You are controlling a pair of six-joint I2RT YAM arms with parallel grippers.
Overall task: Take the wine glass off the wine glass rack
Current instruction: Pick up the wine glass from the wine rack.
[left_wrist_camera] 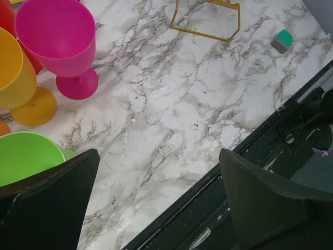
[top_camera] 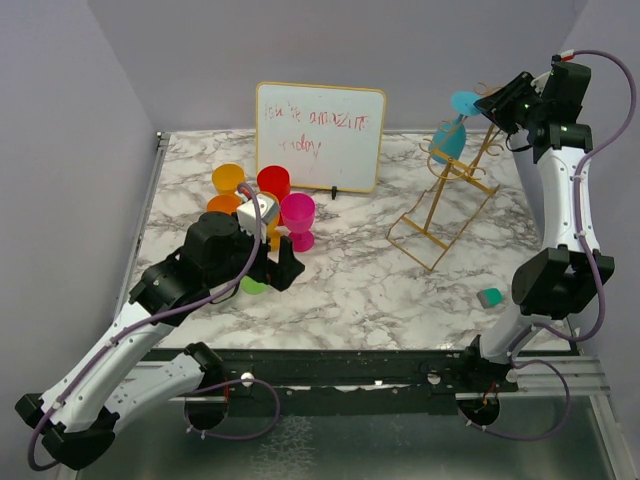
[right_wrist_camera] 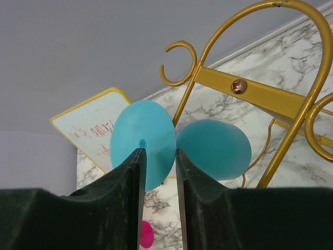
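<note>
Wine glass rack: thin gold wire, rectangular base, slanted rails, curled ends. It stands far right on the marble table.

Wine glass: opaque blue. It hangs upside down near the top of the rack, bowl low, round foot uppermost and tilted toward the right arm.

Hard to see: in the right wrist view the stem is hidden and the fingers cover the lower part of the foot. In the left wrist view only a corner of the rack base shows.

Right gripper: raised level with the foot. Jaws narrowed to a slim gap with the blue foot showing through it. Cannot tell whether the pads touch the foot.

Left gripper: jaws spread wide, nothing between them. It is raised well above the table beside a green cup.
</note>
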